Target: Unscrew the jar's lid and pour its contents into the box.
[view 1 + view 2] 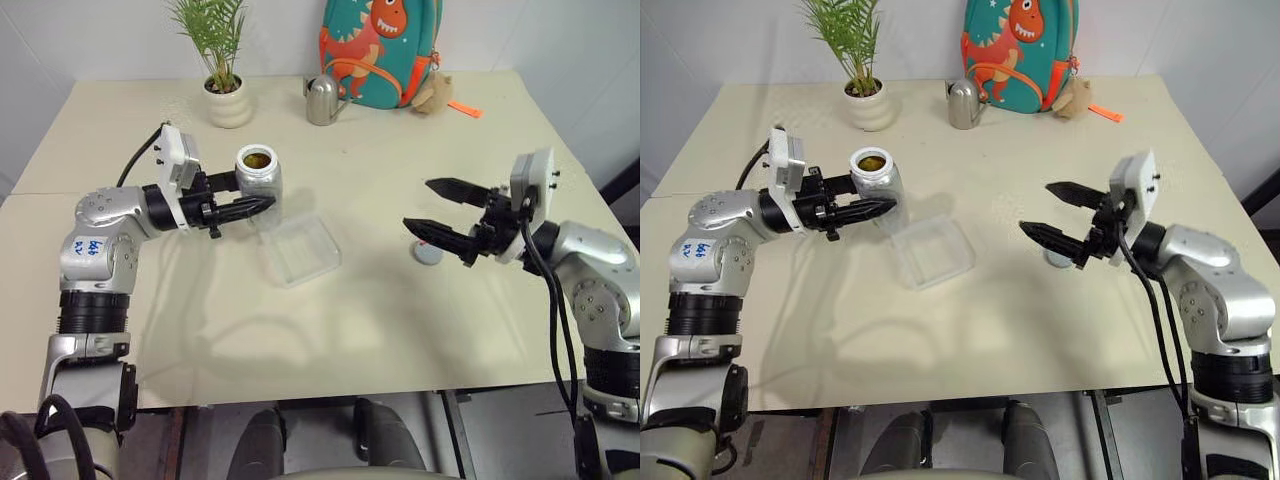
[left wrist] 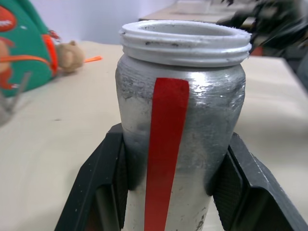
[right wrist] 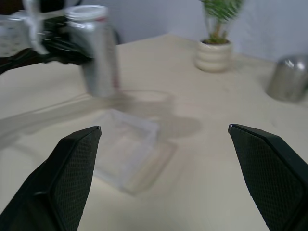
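Note:
My left gripper (image 1: 250, 195) is shut on the jar (image 1: 258, 172), a silver metal cylinder with a red stripe (image 2: 166, 144), held upright above the table. Its mouth is uncovered and the brown-olive contents (image 1: 257, 157) show inside. The black fingers (image 2: 103, 183) press on both sides of the jar. Just right of the jar, the box (image 1: 300, 248), a shallow clear tray, lies on the table. The grey lid (image 1: 428, 253) lies flat on the table right of the box, partly behind my right gripper (image 1: 417, 204), which is open, holds nothing and points left toward the box (image 3: 127, 151).
Along the table's far edge stand a potted plant (image 1: 228, 100), a steel watering can (image 1: 322, 100), a dinosaur backpack (image 1: 380, 50) and a small plush toy (image 1: 432, 92). The table's front edge (image 1: 300, 398) runs close to me.

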Robot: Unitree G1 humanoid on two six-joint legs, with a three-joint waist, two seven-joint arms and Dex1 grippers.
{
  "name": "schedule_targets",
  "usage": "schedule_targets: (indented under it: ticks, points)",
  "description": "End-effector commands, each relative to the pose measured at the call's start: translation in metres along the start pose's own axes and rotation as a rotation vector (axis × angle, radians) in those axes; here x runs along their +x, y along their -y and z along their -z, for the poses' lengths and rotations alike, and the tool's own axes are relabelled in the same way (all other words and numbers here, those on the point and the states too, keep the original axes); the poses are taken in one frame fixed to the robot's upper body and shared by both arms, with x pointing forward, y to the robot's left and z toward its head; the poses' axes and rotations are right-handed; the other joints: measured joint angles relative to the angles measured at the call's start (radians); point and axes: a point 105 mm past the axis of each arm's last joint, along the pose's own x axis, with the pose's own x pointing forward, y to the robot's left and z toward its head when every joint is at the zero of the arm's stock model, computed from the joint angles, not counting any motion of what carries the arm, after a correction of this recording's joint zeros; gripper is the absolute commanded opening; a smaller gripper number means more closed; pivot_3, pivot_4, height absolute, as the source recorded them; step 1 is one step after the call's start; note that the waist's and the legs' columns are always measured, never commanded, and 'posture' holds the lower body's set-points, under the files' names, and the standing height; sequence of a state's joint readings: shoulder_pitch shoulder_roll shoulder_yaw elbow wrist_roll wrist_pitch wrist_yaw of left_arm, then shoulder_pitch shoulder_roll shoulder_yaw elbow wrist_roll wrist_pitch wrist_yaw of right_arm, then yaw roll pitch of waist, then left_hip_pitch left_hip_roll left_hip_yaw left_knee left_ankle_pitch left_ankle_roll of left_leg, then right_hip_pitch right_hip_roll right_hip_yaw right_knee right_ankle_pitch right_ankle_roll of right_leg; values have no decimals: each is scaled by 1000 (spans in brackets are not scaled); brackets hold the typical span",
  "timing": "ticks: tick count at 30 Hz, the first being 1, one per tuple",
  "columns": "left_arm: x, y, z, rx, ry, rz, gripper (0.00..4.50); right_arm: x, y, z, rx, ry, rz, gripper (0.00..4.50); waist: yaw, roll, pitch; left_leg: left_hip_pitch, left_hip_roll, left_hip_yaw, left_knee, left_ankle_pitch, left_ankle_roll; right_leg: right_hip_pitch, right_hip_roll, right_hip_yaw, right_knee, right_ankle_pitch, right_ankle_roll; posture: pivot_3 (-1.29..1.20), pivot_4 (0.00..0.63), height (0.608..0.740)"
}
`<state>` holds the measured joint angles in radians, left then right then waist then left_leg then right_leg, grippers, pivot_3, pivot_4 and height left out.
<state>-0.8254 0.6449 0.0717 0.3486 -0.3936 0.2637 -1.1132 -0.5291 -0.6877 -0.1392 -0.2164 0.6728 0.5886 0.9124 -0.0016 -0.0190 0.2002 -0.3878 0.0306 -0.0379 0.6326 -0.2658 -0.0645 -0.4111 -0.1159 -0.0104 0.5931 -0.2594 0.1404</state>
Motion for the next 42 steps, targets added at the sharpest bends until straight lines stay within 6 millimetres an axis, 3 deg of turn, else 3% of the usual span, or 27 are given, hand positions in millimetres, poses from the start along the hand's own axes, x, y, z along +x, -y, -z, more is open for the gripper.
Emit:
schedule_targets:
  ticks: [1,6,9,13,19,24,28,31,42]
  points:
    - [1,-11,-11,111,-36,-32,1879,11,-14,-11,-43,9,-79,4467,2,0,0,0,0,0,0,0,0,0,0,0,0,0,1,0,150,740]
    - [12,-25,-22,505,-76,-199,1879,13,-21,-9,-41,5,-90,4467,4,0,0,-4,0,1,0,1,-2,-2,0,0,-2,1,2,0,150,740]
    - [16,-24,-30,683,-32,-247,1879,11,-21,-6,-37,-3,-80,4467,6,0,0,-5,0,1,-1,1,-2,-2,0,0,-3,1,2,0,150,740]
    - [19,-18,-30,1064,-49,-309,1879,10,-21,-4,-31,-3,-68,4467,9,0,0,-4,0,3,0,1,-2,-2,0,0,-2,1,3,0,150,740]
    - [27,-5,-6,1528,-127,-150,1879,12,-22,-4,-23,7,-61,4467,7,0,0,-2,0,4,-1,1,-2,-2,0,1,-1,2,3,0,150,740]
    - [39,0,3,1774,-88,-48,1879,14,-25,-3,-16,10,-63,4467,22,0,0,-3,0,5,-1,-1,1,-2,0,1,-2,3,4,0,150,740]
    - [46,-8,7,1960,-99,-40,1879,15,-27,-4,-9,24,-56,4467,29,0,0,-4,0,5,-1,-1,1,-2,0,1,-2,3,4,0,150,740]
    - [48,-4,3,2114,-8,-33,1879,16,-28,-3,-5,26,-54,4467,28,0,0,-4,0,5,-1,-1,1,-2,0,1,-2,3,4,0,150,740]
    - [50,-5,-10,2353,150,-114,1879,19,-28,0,8,44,-53,4467,26,0,0,-4,0,5,-1,-1,1,-3,0,1,-1,3,4,0,150,740]
